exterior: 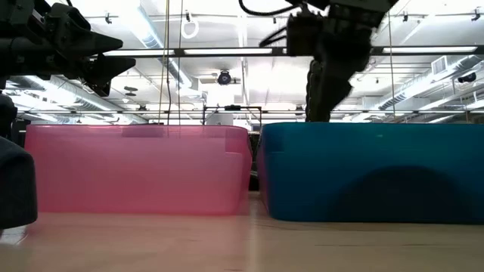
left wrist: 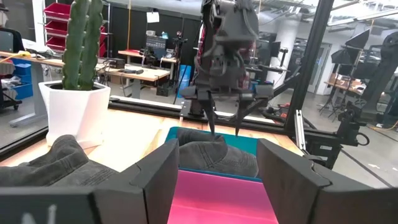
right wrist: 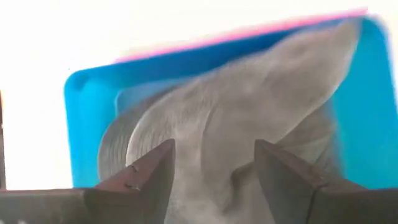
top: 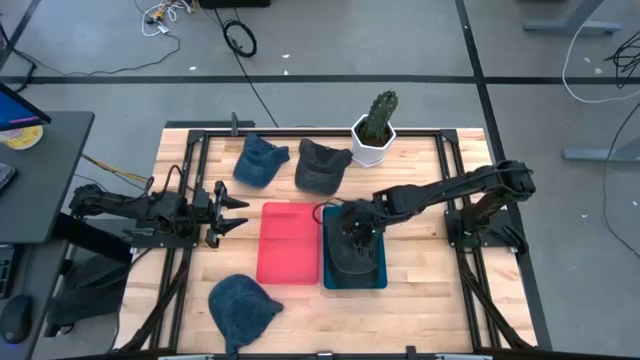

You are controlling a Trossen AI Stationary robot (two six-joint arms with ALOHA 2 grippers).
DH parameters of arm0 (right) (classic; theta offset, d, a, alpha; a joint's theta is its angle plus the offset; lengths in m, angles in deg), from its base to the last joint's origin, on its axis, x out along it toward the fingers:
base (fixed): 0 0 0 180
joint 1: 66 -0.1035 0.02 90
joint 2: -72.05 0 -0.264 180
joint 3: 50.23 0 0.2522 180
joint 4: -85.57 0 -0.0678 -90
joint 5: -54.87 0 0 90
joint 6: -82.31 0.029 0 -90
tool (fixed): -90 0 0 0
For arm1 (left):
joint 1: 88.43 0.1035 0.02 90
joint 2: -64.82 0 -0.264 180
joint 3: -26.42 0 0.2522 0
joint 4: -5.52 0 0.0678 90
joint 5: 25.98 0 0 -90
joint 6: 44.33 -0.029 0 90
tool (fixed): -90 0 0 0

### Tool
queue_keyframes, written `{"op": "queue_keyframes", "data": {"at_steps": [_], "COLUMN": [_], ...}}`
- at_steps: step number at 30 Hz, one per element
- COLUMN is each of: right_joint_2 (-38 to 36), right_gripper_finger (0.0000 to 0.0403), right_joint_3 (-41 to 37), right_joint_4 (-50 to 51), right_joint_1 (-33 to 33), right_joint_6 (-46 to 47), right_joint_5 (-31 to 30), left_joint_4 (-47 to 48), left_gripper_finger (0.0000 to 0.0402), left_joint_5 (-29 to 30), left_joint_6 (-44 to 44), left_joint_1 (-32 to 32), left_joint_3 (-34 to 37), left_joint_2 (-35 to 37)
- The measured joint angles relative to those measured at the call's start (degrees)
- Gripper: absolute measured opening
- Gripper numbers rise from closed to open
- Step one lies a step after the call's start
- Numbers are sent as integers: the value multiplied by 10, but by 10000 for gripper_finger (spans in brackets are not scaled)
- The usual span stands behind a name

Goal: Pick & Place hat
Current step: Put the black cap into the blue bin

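Note:
A dark grey hat [top: 354, 255] lies in the blue bin [top: 382, 282], right of the red bin [top: 288, 243]; it also shows in the right wrist view [right wrist: 249, 106] and the left wrist view [left wrist: 217, 155]. My right gripper [top: 352, 230] is open just above it, pointing down, with a finger on either side of the crown [right wrist: 214, 149]. My left gripper [top: 236, 207] is open and empty at the table's left, facing the bins. Another dark hat [top: 320, 166] and a blue hat [top: 259, 160] lie at the back. A third, blue hat [top: 243, 306] lies near the front edge.
A cactus in a white pot [top: 374, 135] stands at the back, right of the dark hat. The red bin is empty. A dark frame [top: 452, 170] runs round the table. Bare wood lies right of the blue bin and front left.

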Motion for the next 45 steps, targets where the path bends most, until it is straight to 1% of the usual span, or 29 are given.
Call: {"op": "queue_keyframes", "data": {"at_steps": [5, 7, 13, 15, 19, 23, 26, 30, 32, 39, 43, 45], "right_joint_2": [0, 0, 0, 0, 3, 19, 49, 90, 105, 152, 176, 185], "right_gripper_finger": [218, 212, 201, 200, 200, 200, 200, 199, 199, 199, 199, 199], "right_joint_3": [36, 50, 76, 77, 77, 77, 90, 112, 119, 120, 120, 120], "right_joint_4": [-5, -7, -36, -55, -86, -114, -119, -121, -139, -157, -154, -170], "right_joint_1": [22, 39, 110, 138, 187, 231, 259, 276, 282, 304, 307, 307], "right_joint_6": [-49, -65, -110, -126, -159, -175, -182, -204, -208, -214, -214, -214], "right_joint_5": [-56, -59, -59, -45, -42, -26, -7, -6, -3, -5, -4, 1], "left_joint_4": [0, 0, 0, 0, 0, 0, 0, 0, 1, 0, 0, 0], "left_gripper_finger": [220, 220, 220, 220, 220, 220, 220, 220, 220, 220, 220, 220], "left_joint_5": [0, 0, 0, 0, 0, 0, 0, 0, 0, 0, 0, 0], "left_joint_6": [0, 0, 0, 0, 0, 0, 0, 0, 0, 0, 0, 0], "left_joint_1": [0, 0, 0, 0, 0, 0, 0, 0, 0, 0, 0, 0], "left_joint_3": [0, 0, 0, 0, 0, 0, 0, 0, 0, 0, 0, 0], "left_joint_2": [0, 0, 0, 0, 0, 0, 0, 0, 0, 0, 0, 0]}}
